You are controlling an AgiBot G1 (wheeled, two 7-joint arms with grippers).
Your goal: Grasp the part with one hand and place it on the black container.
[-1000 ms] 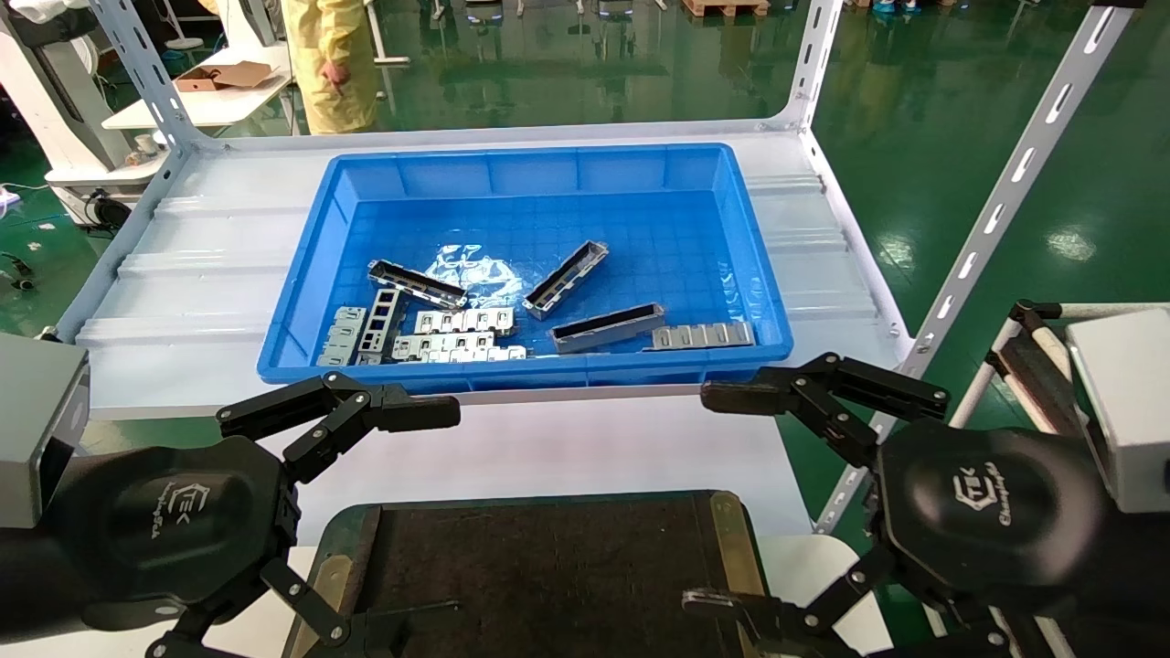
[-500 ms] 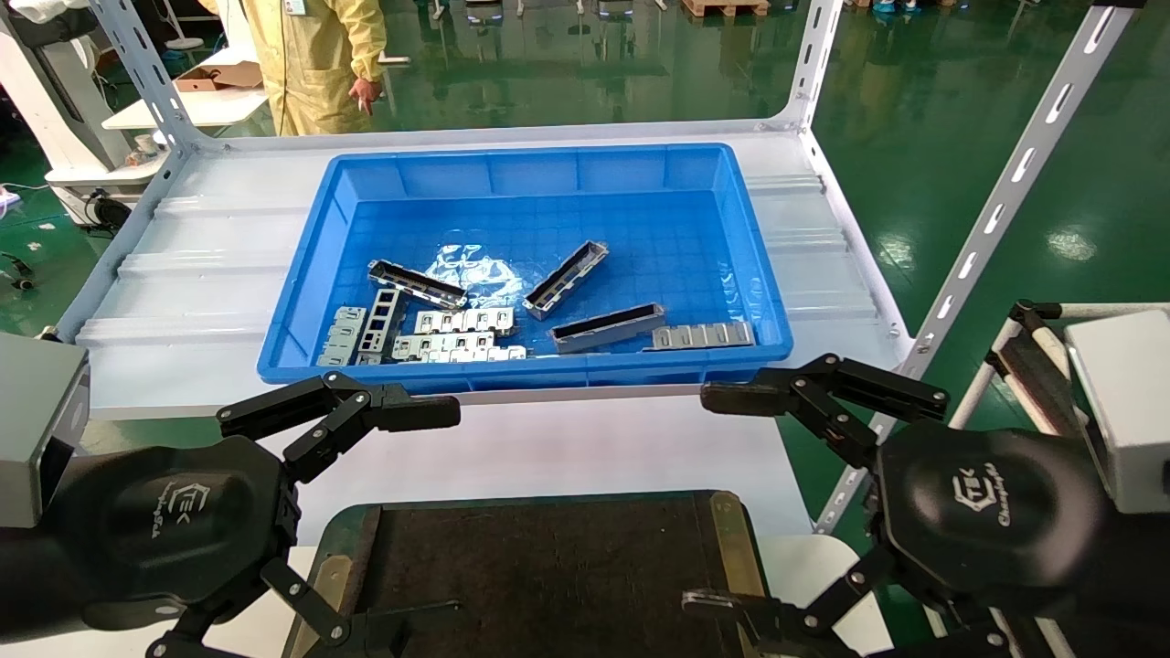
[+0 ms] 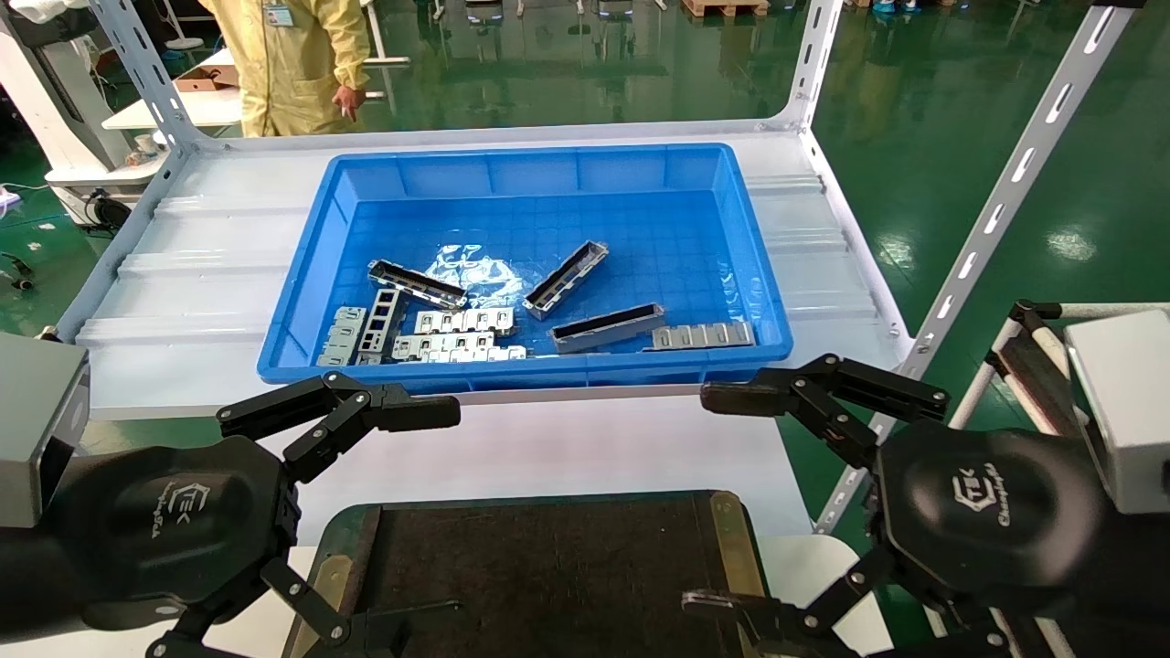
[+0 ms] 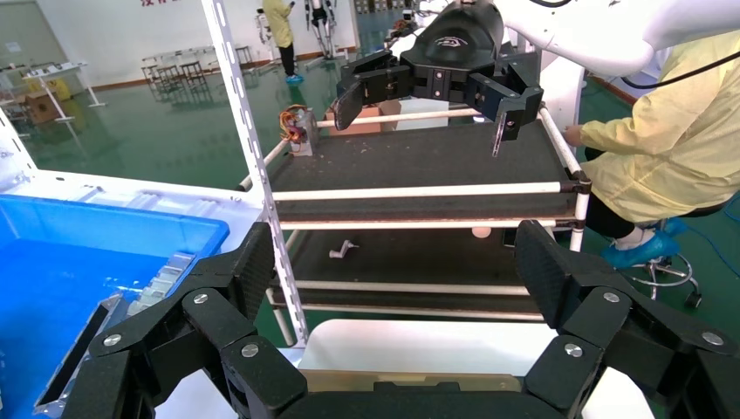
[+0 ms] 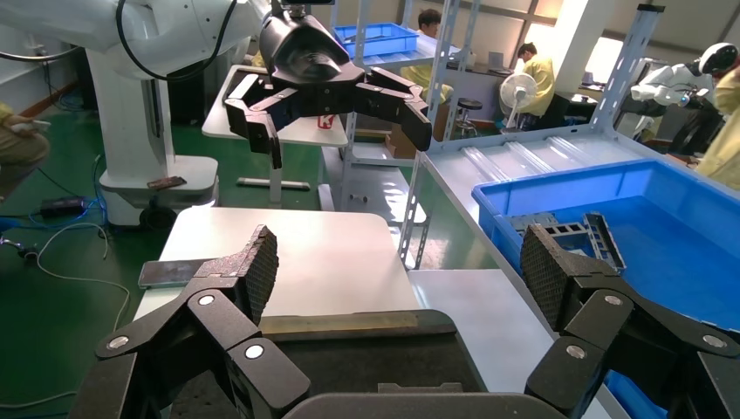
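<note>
Three alike silver-grey trough bars lie in the blue bin (image 3: pixel 548 174): one at the left (image 3: pixel 417 284), one slanted in the middle (image 3: pixel 566 279), one near the front wall (image 3: pixel 606 328). I cannot tell which is the part. The black container (image 3: pixel 548 567), with brass side strips, sits close in front of me. My left gripper (image 3: pixel 430 512) hovers open at its left edge and my right gripper (image 3: pixel 708 501) open at its right edge, both empty. The wrist views show the same: left gripper (image 4: pixel 397 262), right gripper (image 5: pixel 401 266), container (image 5: pixel 366 358).
Flat slotted silver plates (image 3: pixel 457 334) also lie in the bin, and light glares on its floor. The bin stands on a white shelf (image 3: pixel 183 302) with slotted uprights (image 3: pixel 996 210). A person in yellow (image 3: pixel 283 55) stands behind. A cart (image 4: pixel 419 188) is on my right.
Neither arm nor any bar has moved. The person in yellow behind the shelf has shifted to the left.
</note>
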